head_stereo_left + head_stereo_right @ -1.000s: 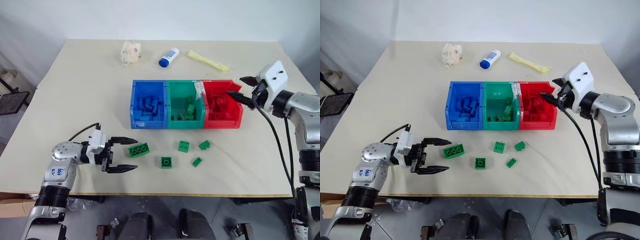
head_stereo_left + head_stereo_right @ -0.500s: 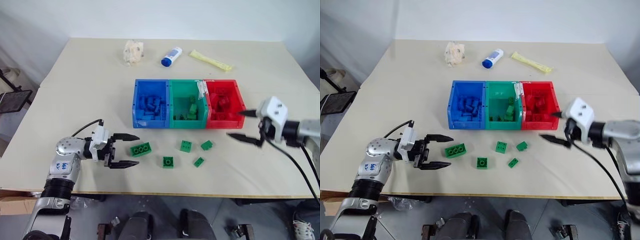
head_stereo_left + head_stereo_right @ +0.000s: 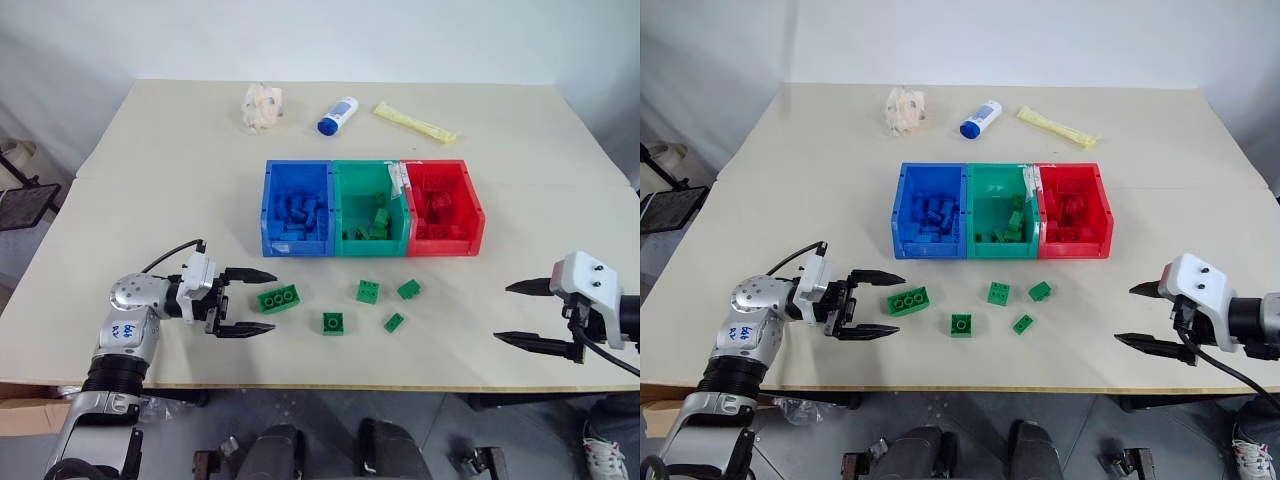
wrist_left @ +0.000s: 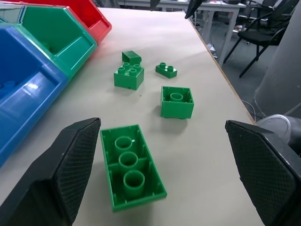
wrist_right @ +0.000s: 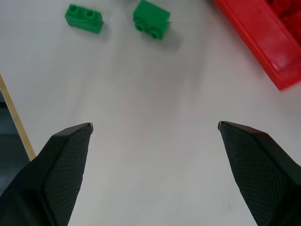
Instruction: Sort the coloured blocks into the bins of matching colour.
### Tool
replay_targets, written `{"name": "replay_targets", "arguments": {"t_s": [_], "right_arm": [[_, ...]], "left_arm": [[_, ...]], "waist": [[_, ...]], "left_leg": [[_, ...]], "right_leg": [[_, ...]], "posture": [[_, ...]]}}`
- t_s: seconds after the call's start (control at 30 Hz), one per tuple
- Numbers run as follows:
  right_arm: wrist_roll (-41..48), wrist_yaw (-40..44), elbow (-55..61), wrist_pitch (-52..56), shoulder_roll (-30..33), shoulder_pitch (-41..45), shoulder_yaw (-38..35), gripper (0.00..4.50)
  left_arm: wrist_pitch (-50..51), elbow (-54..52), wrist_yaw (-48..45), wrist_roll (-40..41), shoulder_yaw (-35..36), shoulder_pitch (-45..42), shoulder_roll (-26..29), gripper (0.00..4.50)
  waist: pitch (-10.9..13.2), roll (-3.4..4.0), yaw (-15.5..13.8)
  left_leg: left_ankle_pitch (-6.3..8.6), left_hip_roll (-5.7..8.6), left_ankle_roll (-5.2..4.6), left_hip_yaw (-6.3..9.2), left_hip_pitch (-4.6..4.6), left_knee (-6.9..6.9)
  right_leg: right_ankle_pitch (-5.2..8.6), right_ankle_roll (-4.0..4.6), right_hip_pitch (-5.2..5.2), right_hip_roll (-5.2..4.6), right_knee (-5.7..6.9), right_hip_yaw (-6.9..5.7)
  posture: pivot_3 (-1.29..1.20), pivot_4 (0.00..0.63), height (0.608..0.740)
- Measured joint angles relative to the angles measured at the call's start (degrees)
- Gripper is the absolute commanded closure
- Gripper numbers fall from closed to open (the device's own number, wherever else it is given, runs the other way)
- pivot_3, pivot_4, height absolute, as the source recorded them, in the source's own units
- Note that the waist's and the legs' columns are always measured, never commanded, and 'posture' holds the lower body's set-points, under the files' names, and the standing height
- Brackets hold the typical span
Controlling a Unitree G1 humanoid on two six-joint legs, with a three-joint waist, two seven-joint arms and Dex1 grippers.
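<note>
Brick, the long green one, lies on its back just off my left gripper at about three o'clock, long axis slanting across the empty, wide-spread jaws. Right gripper, equally wide and empty, sits well apart.

Head stereo pair looks forward and down from above the near table edge, taking in the whole top; both eyes share the same scene, slightly offset sideways. Left wrist cam sits low and close, looking level along the table past the long green brick toward the bins. Right wrist cam looks steeply down at bare table, catching two small green bricks and the red bin corner, all also in the head views.
</note>
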State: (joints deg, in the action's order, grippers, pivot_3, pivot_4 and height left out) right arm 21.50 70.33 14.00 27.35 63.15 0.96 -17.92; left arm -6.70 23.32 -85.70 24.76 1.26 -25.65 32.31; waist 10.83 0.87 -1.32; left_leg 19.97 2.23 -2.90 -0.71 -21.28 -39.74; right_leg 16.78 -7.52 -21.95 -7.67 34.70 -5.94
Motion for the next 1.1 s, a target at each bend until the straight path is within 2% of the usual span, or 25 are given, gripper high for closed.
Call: {"name": "replay_targets", "arguments": {"t_s": [0.13, 0.3, 0.5, 0.6, 0.83, 0.97, 1.1], "right_arm": [[-0.63, -2.14, -1.12, 0.17, -3.82, 9.83, 9.17, 0.02], [-4.54, -3.39, -8.09, -1.88, -10.30, 19.77, 18.50, 0.02], [-9.92, -3.06, -18.12, -7.65, -16.13, 25.38, 26.59, 0.02], [-11.63, -2.65, -21.05, -10.25, -16.89, 26.84, 28.25, 0.64], [-12.42, -1.90, -21.01, -11.99, -17.01, 27.30, 28.84, 2.89], [-11.96, -3.19, -18.99, -10.21, -17.00, 27.76, 27.71, 2.90], [-9.94, -4.91, -16.69, -8.29, -18.09, 32.42, 24.39, 2.90]], "left_arm": [[0.07, -0.87, 0.51, 0.00, -0.07, 0.41, -0.44, 0.00], [0.42, -2.65, 0.62, 0.03, -0.07, 2.03, -0.43, 0.00], [0.74, -6.01, 1.42, 0.20, 0.26, 4.74, -0.33, 0.00], [1.07, -7.79, 2.06, 0.40, 0.59, 6.32, -0.05, 0.00], [1.63, -9.73, 3.46, 0.73, 1.00, 8.31, 0.18, 0.00], [1.65, -9.71, 3.77, 0.73, 1.03, 8.26, 0.20, 0.00], [1.64, -9.56, 3.81, 0.73, 1.04, 7.80, 0.20, 0.00]], "waist": [[0.00, 0.00, 0.11], [0.00, -0.01, 0.12], [0.00, 0.00, 0.05], [0.00, 0.00, 0.19], [0.00, 0.00, 0.17], [0.00, 0.01, 0.20], [0.00, 0.01, 0.29]], "left_leg": [[0.03, -0.01, 0.06, 0.11, -0.02, 0.00], [0.03, 0.04, 0.06, 0.17, -0.07, -0.02], [0.02, 0.11, 0.03, 0.21, -0.10, -0.01], [0.02, 0.10, 0.03, 0.21, -0.08, -0.01], [0.02, 0.06, 0.04, 0.22, -0.02, -0.09], [0.03, 0.06, 0.05, 0.22, -0.05, -0.08], [0.04, 0.02, 0.07, 0.22, -0.06, -0.07]], "right_leg": [[0.02, 0.03, 0.00, -0.01, -0.02, -0.02], [0.02, 0.03, 0.01, 0.06, -0.06, -0.09], [0.02, 0.03, -0.01, 0.12, 0.04, -0.16], [0.02, 0.03, 0.00, 0.13, 0.05, -0.15], [0.02, 0.03, 0.08, 0.10, 0.05, -0.14], [0.02, 0.03, 0.02, 0.08, 0.05, -0.12], [0.02, 0.03, 0.00, 0.08, 0.05, -0.12]], "posture": [[0.00, 0.150, 0.740], [0.00, 0.150, 0.740], [0.00, 0.150, 0.740], [0.00, 0.150, 0.740], [0.00, 0.150, 0.740], [0.00, 0.150, 0.740], [0.00, 0.150, 0.740]]}}
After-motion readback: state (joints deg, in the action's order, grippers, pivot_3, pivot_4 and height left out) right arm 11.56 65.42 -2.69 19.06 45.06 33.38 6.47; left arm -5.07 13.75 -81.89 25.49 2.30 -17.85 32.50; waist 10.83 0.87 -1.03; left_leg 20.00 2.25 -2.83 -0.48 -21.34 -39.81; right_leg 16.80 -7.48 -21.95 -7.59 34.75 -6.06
